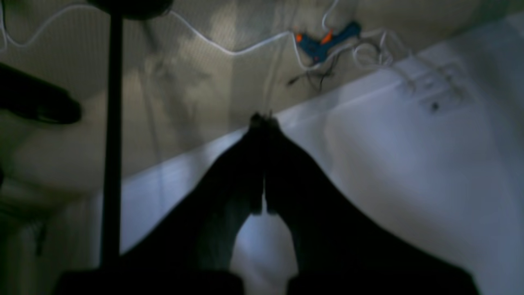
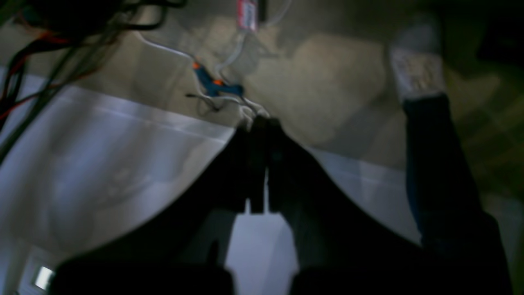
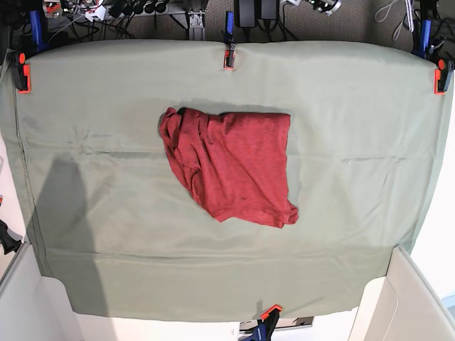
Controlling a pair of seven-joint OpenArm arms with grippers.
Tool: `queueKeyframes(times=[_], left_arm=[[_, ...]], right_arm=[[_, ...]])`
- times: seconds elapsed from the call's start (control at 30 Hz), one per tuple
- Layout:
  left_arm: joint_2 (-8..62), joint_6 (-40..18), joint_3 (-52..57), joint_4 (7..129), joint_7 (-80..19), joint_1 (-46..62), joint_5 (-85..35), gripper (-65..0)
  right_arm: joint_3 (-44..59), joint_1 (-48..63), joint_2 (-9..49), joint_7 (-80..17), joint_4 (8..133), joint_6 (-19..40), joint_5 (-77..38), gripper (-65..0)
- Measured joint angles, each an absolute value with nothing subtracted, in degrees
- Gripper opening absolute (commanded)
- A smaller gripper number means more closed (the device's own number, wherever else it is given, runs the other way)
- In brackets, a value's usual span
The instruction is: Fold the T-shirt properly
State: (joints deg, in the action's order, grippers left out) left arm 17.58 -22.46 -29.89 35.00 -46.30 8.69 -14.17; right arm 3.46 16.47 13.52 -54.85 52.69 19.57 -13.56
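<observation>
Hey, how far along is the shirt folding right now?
Barely started, by the look of it. The T-shirt lies in a rumpled heap mid-table on the green cover, with no neat fold visible. Nothing is in hand: the left gripper and right gripper are both shut and empty, away from the table. Spreading flat and all folds remain.

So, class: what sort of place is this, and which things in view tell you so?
Probably a robotics lab workbench: a sage green table cover held by orange clamps, tangled cables behind the table, a lone red T-shirt laid out for practice.
</observation>
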Motion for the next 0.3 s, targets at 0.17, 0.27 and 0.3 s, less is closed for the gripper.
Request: queueKeyframes(times=[0.17,0.27,0.3], left_arm=[[15.33,-22.48,-32.32,34.74,-45.58,6.81,-14.52,-65.0],[15.22,-20.80,-32.29,34.48,-44.58,7.14,-13.98,-65.0],[15.22,-20.16,-32.29,34.46,-44.03,7.14,-13.80,-65.0]], right_arm=[[3.49,14.35,13.63,-57.08,52.27,19.46,-12.62,-65.0],[3.46,13.63,13.54,-54.94,52.27,19.46,-12.62,-65.0],[3.46,13.47,13.47,-53.78,52.27,19.49,-12.69,-65.0]])
